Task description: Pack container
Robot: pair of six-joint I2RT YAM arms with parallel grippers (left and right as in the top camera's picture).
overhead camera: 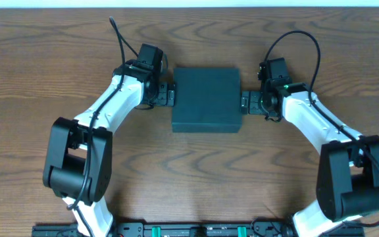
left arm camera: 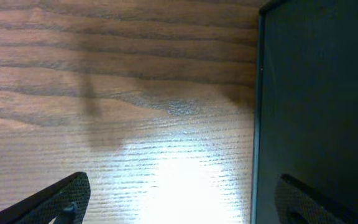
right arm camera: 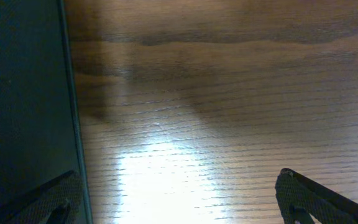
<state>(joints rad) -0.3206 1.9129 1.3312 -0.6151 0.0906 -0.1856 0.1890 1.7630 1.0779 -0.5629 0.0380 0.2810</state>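
Up close, the left fingers (left arm camera: 67, 196) and right fingers (right arm camera: 309, 196) were spread wide, holding nothing, each pair straddling a side edge of the container (overhead camera: 206, 99), which sat shut mid-way across the table (overhead camera: 45, 52). Risk, imo: one arm pushing harder would probably skid it sideways rather than open the lid.

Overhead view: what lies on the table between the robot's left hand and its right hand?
The container, its lid down, fills the stretch between the left hand and the right hand. Nothing else lies there, as the overhead view shows.
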